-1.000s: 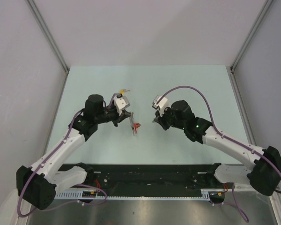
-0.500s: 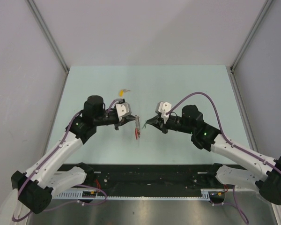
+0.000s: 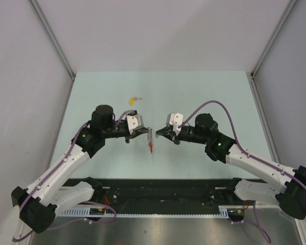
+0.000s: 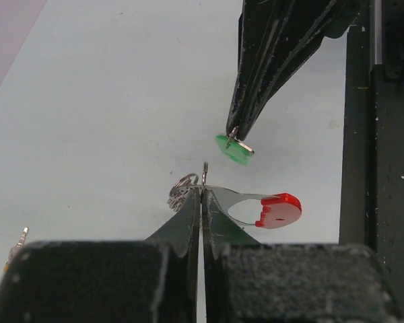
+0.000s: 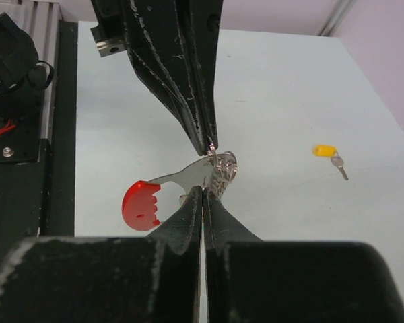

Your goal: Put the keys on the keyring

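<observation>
My left gripper (image 3: 145, 131) is shut on the keyring (image 3: 151, 142), which hangs from its tips above the table. In the left wrist view the keyring's wire ring (image 4: 181, 186) and its silver plate with a red tag (image 4: 280, 210) stick out on either side of my shut fingertips (image 4: 203, 193). My right gripper (image 3: 160, 132) faces it, tip to tip, shut on the green key (image 4: 233, 149) just above the ring. The right wrist view shows the ring (image 5: 224, 166) and red tag (image 5: 141, 205); the green key is hidden there. The yellow key (image 3: 133, 99) lies alone on the table farther back.
The pale green table (image 3: 209, 92) is walled in by white panels on three sides. A black rail (image 3: 168, 190) with the arm bases runs along its near edge. The yellow key (image 5: 326, 151) lies off to the right in the right wrist view.
The right arm swung left and brought its tips close to the left gripper's. The left gripper shifted slightly right and nearer with the keyring. Both stayed shut.
</observation>
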`<action>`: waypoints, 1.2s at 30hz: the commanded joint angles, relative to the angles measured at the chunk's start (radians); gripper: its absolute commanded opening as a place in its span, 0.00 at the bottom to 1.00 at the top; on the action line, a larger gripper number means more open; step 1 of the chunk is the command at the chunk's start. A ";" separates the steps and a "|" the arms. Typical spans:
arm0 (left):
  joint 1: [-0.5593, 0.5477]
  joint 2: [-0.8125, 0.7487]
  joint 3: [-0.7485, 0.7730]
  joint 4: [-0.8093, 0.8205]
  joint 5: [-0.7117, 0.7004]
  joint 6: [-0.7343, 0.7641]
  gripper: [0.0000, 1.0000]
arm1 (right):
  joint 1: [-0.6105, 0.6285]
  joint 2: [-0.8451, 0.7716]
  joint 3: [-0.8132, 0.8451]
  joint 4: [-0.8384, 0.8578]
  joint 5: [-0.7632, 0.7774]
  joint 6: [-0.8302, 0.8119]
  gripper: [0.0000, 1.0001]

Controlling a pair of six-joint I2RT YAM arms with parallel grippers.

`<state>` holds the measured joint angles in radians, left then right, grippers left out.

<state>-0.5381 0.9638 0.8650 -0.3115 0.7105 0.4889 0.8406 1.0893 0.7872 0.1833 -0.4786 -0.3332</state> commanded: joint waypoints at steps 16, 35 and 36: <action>-0.079 0.038 -0.003 -0.017 -0.014 0.089 0.00 | 0.095 -0.042 -0.009 -0.074 0.204 -0.070 0.00; -0.111 0.035 -0.006 -0.018 -0.054 0.089 0.00 | 0.152 -0.069 -0.008 -0.099 0.296 -0.109 0.00; -0.111 0.036 -0.007 -0.017 -0.054 0.089 0.00 | 0.152 -0.069 -0.008 -0.100 0.298 -0.110 0.00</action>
<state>-0.6403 1.0080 0.8566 -0.3405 0.6563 0.5430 0.9855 1.0340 0.7799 0.0704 -0.2073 -0.4236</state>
